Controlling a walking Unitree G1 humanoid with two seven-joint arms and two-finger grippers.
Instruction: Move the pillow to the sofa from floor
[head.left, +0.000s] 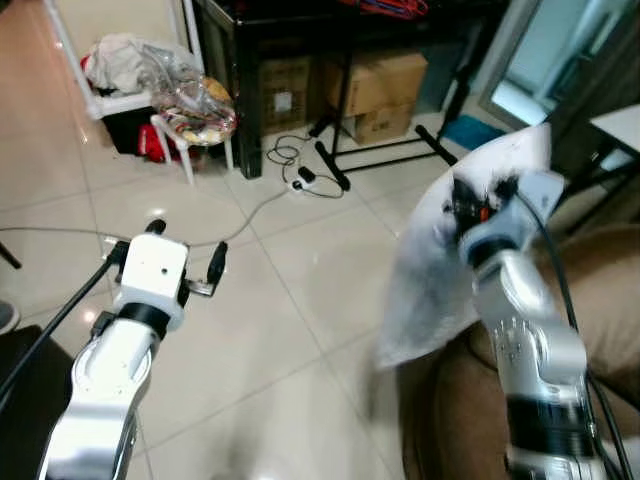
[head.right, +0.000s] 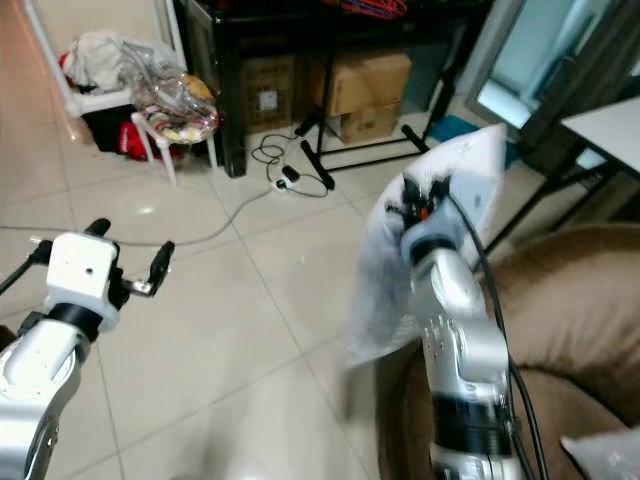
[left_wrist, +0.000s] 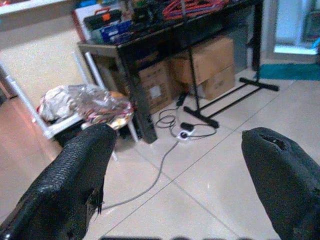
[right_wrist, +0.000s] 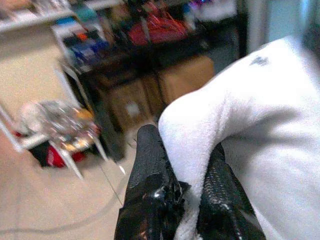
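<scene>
Carry step: right gripper (right_wrist: 187, 200) is clamped on a fold of the white pillow (head.left: 440, 270), which hangs off the floor beside the brown sofa (head.right: 570, 310); left gripper (left_wrist: 180, 175) is spread wide, holding nothing. Next move probably swings the pillow over the sofa seat, just below and beyond the gripper, then lets go; cardboard boxes (head.left: 385, 90) ahead carry labels too blurred to read.

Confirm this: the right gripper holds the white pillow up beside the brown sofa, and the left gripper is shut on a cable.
Not quite. The left gripper is open and holds nothing, as the left wrist view shows. The rest stands: the right gripper pinches the white pillow beside the brown sofa.
</scene>
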